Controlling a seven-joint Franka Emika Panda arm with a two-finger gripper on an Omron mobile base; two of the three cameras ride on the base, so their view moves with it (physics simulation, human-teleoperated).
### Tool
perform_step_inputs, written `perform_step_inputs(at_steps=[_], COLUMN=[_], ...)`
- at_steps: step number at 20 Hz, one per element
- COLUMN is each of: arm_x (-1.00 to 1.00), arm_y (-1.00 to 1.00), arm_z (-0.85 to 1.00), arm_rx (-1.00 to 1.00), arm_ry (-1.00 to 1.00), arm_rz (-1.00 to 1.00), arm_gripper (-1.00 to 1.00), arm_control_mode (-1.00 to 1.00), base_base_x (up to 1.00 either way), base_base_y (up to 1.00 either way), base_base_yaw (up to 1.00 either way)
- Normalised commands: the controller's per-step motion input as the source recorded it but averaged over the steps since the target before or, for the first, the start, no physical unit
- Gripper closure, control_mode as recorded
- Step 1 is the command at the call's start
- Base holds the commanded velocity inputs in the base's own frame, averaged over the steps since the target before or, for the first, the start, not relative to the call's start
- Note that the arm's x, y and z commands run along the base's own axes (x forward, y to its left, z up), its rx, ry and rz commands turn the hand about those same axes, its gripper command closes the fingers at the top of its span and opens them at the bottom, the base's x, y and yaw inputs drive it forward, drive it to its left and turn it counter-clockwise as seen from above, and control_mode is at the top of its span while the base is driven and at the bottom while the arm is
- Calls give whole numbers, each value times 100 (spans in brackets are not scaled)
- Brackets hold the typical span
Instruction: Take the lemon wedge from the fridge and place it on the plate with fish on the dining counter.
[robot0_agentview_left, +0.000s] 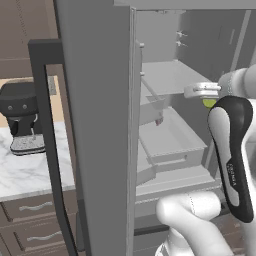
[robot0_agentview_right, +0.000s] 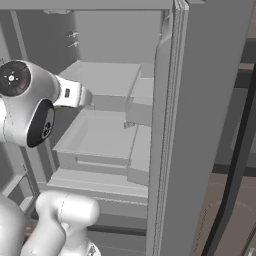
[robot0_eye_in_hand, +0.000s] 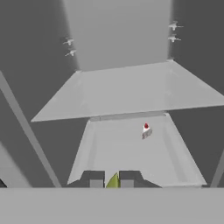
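A black coffee machine stands on a marble worktop above wooden drawers.

We find one marking: a line of small pale lettering running lengthwise along the dark cover of the robot arm in the left base view. It is too small and blurred to read. No other text, numbers or signs are legible.

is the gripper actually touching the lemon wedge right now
Touching. In the hand view the yellow-green lemon wedge sits squeezed between the two dark tips of the gripper, with no gap on either side, over the fridge drawer.
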Motion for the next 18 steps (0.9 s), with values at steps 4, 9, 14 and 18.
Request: perform_step_inputs(at_steps=[4, 9, 14, 18], arm_x=[0, 0, -17, 0], arm_y=[0, 0, 0, 0], arm_z=[0, 0, 0, 0], arm_rx=[0, 0, 0, 0], arm_ry=[0, 0, 0, 0], arm_rz=[0, 0, 0, 0], arm_gripper=[100, 100, 100, 100], arm_control_mode=[-100, -100, -100, 100], base_base_x=[0, 0, 0, -91], base_base_y=[0, 0, 0, 0], base_base_yaw=[0, 0, 0, 16])
